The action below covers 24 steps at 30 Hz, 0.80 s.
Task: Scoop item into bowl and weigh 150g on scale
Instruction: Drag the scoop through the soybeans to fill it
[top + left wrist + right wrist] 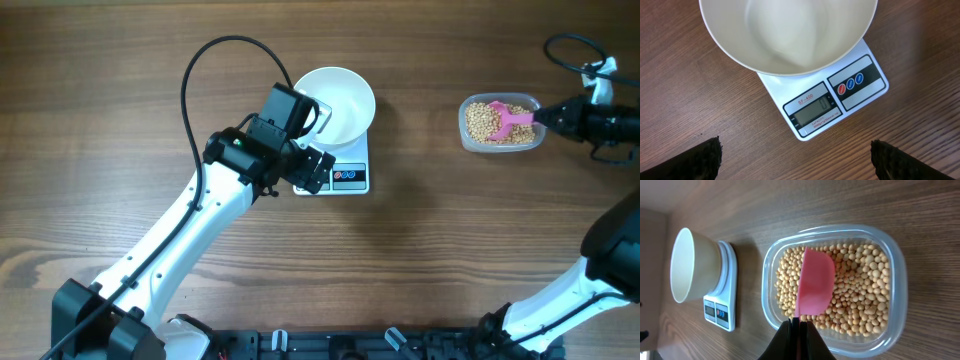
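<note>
Right hand (pixel 796 326) pinches a pink plastic scoop (pixel 815 287) lying in small tan beans (pixel 860 295); round white bowl (pixel 345 100) sits at nine o'clock; left hand (pixel 797 162) gapes.

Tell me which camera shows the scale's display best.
The left wrist view: the display of the scale is close, unobstructed and reads zero. Overhead, the left gripper covers the display; only the buttons show. In the right wrist view the scale sits far off, its display too small to read.
</note>
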Motion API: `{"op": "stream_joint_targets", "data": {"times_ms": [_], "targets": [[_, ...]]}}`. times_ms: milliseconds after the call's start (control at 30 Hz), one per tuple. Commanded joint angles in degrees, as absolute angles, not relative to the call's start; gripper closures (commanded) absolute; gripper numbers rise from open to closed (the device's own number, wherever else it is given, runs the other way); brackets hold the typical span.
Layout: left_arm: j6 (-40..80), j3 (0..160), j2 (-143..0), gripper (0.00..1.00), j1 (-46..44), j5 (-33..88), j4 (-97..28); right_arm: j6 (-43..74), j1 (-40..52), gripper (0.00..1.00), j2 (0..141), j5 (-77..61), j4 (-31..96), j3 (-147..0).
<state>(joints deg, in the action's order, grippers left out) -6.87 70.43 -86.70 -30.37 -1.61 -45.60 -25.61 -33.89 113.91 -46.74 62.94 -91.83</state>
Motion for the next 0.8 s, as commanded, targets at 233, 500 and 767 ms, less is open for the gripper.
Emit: {"op": "stream_joint_targets", "data": {"times_ms": [233,500,767], "targets": [[-7.3,70.3,-87.3,0.00,-30.0,-1.1,-45.5,-25.5,-36.7,0.96,114.9,-53.1,61.5,-91.2],[-7.3,70.3,-87.3,0.00,-30.0,-1.1,-45.5,-25.6,-38.5,0.96,114.9,-56.1,61.3,-91.2],[-7.3,70.3,-87.3,0.00,-30.0,-1.1,-45.5,-27.4,-39.4,0.96,114.9,-61.1,64.9,-91.2]]}}
